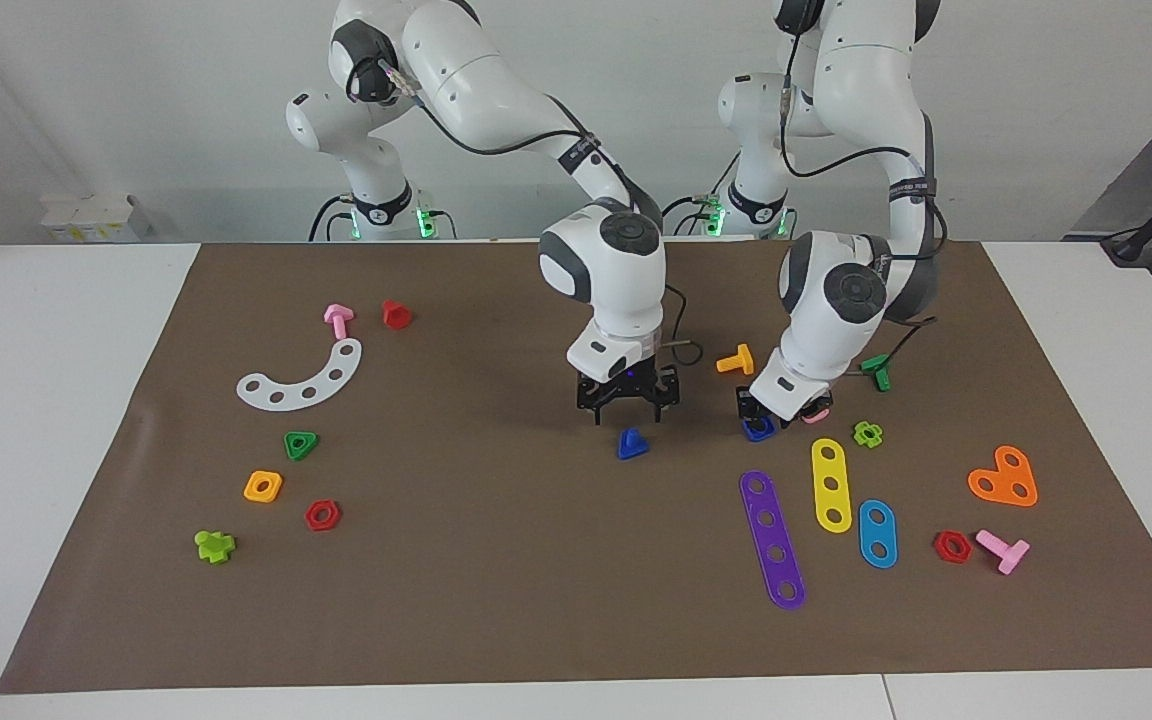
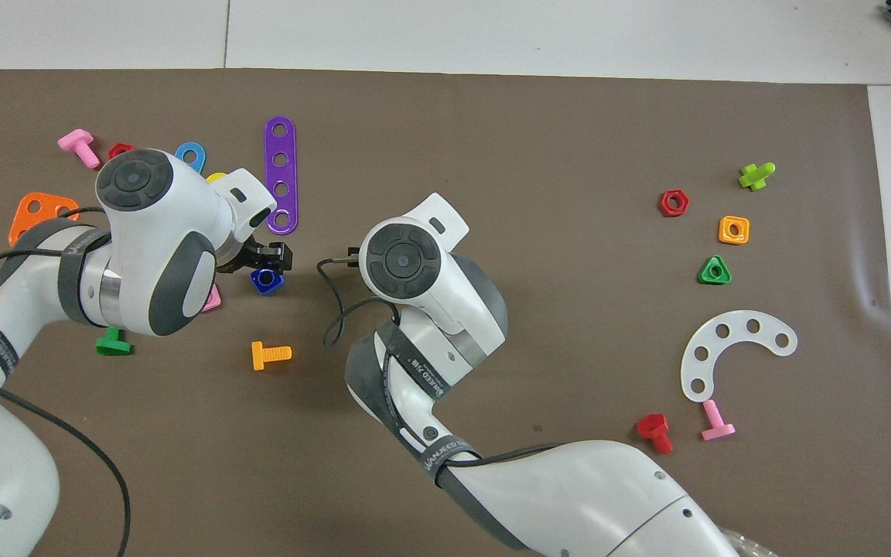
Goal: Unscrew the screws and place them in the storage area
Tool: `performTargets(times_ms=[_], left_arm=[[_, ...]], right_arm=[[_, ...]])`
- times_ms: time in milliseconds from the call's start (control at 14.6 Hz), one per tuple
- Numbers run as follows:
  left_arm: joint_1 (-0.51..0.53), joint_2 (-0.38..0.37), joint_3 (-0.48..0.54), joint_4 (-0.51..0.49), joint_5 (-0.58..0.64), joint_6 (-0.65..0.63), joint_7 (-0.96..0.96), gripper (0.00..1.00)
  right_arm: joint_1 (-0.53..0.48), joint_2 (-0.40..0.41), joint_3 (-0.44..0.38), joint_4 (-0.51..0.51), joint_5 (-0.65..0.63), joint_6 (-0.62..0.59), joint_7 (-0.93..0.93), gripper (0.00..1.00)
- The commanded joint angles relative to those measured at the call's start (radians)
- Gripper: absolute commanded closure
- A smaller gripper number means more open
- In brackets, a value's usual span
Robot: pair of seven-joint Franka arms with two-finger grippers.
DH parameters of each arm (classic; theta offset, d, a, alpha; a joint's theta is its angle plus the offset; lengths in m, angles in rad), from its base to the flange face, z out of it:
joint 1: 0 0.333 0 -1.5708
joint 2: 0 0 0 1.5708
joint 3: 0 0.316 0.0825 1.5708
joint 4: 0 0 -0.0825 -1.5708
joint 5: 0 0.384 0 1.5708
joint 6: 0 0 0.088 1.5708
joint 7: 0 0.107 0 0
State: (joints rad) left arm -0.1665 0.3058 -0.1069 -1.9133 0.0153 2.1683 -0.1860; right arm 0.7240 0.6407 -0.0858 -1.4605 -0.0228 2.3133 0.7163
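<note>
A dark-blue triangular-headed screw (image 1: 632, 443) lies on the brown mat (image 1: 496, 560) near its middle. My right gripper (image 1: 628, 405) hangs open just over it, not touching. In the overhead view the right arm's wrist hides both. My left gripper (image 1: 764, 412) is low at a blue square nut (image 1: 758, 431), which also shows in the overhead view (image 2: 266, 281) beside that gripper (image 2: 271, 257). The storage area is the patch toward the right arm's end, around the white curved strip (image 1: 301, 378), also in the overhead view (image 2: 732, 348).
Loose pieces lie around the curved strip: pink screw (image 1: 338, 319), red screw (image 1: 395, 314), green triangular nut (image 1: 301, 445), orange nut (image 1: 263, 486). Purple (image 1: 773, 540), yellow (image 1: 831, 485) and blue (image 1: 877, 533) strips, an orange screw (image 1: 736, 360) and an orange heart plate (image 1: 1004, 478) lie by the left arm.
</note>
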Motion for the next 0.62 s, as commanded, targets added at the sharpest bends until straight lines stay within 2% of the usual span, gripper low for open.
performTargets(times_ms=[0,343,549], left_arm=[[0.007,-0.033,0.007,0.025,-0.011,-0.002,-0.003,0.0],[0.134,-0.037,0.013,0.131,-0.009,-0.071,0.087,0.0],[0.217,-0.04,0.012,0.224,-0.009,-0.206,0.201,0.0]], right_arm=[[-0.015,0.023,0.008,0.028,0.006,0.049,-0.02,0.22],[-0.003,0.019,0.008,-0.003,0.007,0.052,-0.023,0.32],[-0.002,0.014,0.009,-0.018,0.009,0.052,-0.025,0.47]])
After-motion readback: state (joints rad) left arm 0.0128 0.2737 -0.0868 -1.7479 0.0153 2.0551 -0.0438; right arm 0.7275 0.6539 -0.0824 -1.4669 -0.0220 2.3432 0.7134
